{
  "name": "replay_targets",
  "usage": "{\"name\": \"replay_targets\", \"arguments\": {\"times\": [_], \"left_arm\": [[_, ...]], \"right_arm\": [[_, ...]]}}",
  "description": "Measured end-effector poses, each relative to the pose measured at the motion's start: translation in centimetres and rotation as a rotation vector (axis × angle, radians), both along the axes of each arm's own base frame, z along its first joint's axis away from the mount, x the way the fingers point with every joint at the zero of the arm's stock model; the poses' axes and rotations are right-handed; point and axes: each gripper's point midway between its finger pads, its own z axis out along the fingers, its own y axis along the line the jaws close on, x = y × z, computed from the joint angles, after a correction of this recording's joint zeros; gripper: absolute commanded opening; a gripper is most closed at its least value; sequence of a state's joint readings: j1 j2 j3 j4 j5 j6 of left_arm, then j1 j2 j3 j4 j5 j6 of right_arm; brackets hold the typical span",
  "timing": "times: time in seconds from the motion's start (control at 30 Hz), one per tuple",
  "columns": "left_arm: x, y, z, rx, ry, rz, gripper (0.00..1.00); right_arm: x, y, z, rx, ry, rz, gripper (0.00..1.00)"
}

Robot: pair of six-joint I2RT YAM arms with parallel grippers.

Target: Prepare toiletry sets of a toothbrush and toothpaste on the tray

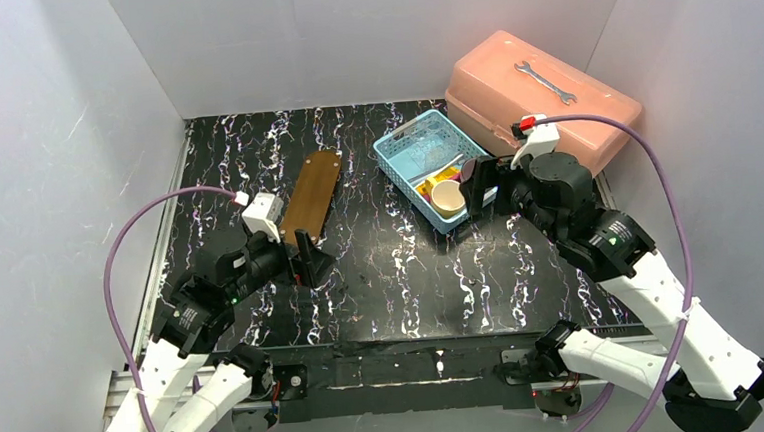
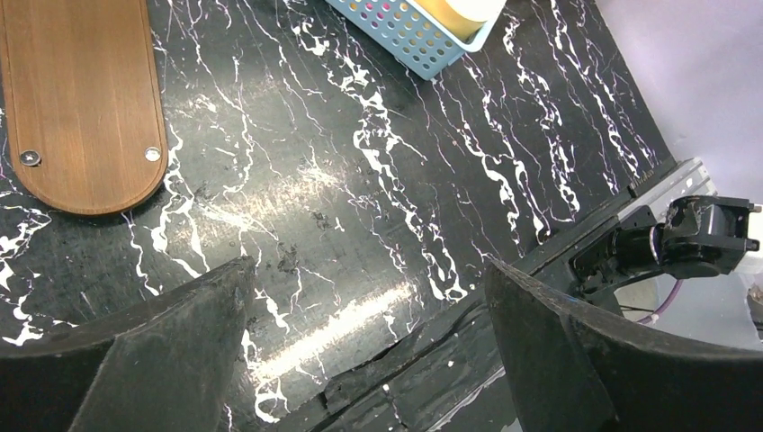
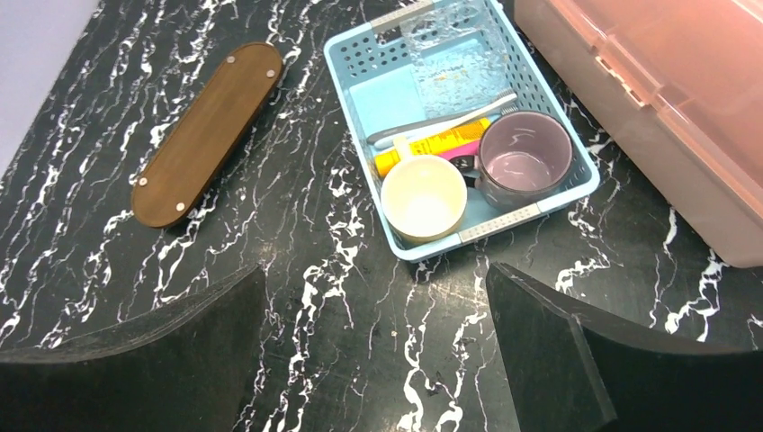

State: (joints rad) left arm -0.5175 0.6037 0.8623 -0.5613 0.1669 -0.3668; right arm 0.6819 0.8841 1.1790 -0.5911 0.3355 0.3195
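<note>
Currently the tray (image 1: pixel 314 195) lies flat on the table (image 1: pixel 392 275), left of centre in the top view. The toothbrushes (image 3: pixel 450 115) and the yellow toothpaste (image 3: pixel 432 142) lie in the basket (image 3: pixel 490 225), right of centre, just above a cream cup (image 3: pixel 423 198) and a purple cup (image 3: pixel 525 157) in the right wrist view. The left gripper (image 2: pixel 369 342) hangs just below the tray's near end, fingers apart and empty. The right gripper (image 3: pixel 373 351) hangs near the basket's lower end, fingers apart and empty.
</note>
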Motion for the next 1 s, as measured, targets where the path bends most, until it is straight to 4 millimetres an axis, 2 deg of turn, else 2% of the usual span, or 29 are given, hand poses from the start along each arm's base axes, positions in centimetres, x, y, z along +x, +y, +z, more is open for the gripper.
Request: {"name": "replay_targets", "arguments": {"times": [0.27,0.6,0.73,1.0], "left_arm": [[-0.3,0.3,0.0,-0.001,-0.020,0.000,0.99],[-0.8,2.5,1.3,-0.006,-0.111,0.089,0.99],[-0.8,3.3,1.8,-0.010,-0.143,0.124,0.99],[-0.5,4.0,1.3,0.014,-0.130,0.169,0.99]], "right_arm": [[0.3,-1.1,-1.8,-0.059,0.057,-0.070,1.00],[1.9,-2.1,-4.1,-0.155,0.155,-0.195,1.00],[2.8,-2.2,-5.4,-0.174,0.202,-0.262,0.95],[4.0,-2.6,-8.0,-0.162,0.272,-0.415,0.84]]}}
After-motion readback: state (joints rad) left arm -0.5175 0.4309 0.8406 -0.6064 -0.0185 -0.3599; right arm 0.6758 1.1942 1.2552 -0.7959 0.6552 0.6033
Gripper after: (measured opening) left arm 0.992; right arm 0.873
